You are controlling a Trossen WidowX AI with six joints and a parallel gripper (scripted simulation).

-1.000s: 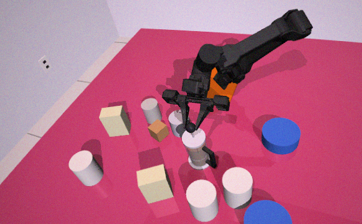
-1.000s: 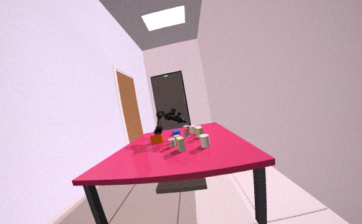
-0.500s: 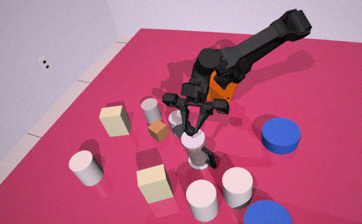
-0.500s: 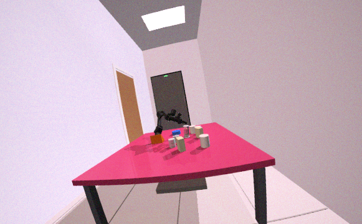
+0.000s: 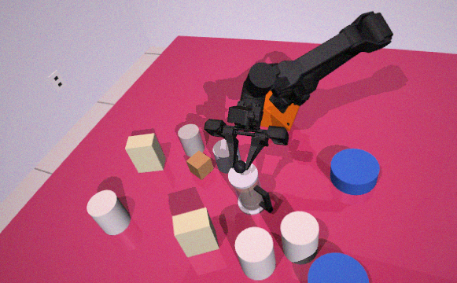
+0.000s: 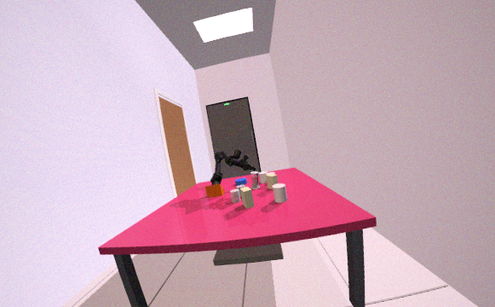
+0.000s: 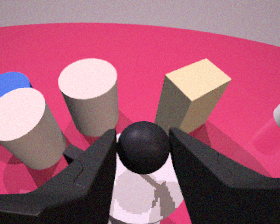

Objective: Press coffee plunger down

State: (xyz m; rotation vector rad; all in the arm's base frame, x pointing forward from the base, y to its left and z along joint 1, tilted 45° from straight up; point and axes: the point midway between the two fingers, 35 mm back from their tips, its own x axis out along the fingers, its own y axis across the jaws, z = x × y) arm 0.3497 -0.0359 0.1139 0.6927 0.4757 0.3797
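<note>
The coffee press stands upright on the red table, a glass body with a white lid (image 5: 242,178) (image 7: 177,187) and a black handle (image 5: 265,200). It also shows small in the exterior view (image 6: 255,181). The black ball knob (image 5: 239,167) (image 7: 143,148) of the plunger sits just above the lid, with very little rod showing between them. My gripper (image 5: 242,166) (image 7: 142,135) is shut on the knob, one finger on each side of it. The fingers come down from the arm side, and their tips are close over the lid.
A grey glass-like cup (image 5: 222,157), a grey cylinder (image 5: 193,141) and a brown cube (image 5: 200,165) stand near the press. Two white cylinders (image 5: 255,253) (image 5: 300,236), cream blocks (image 5: 196,232) (image 5: 145,153), another white cylinder (image 5: 109,212) and blue discs (image 5: 355,170) (image 5: 337,271) stand around.
</note>
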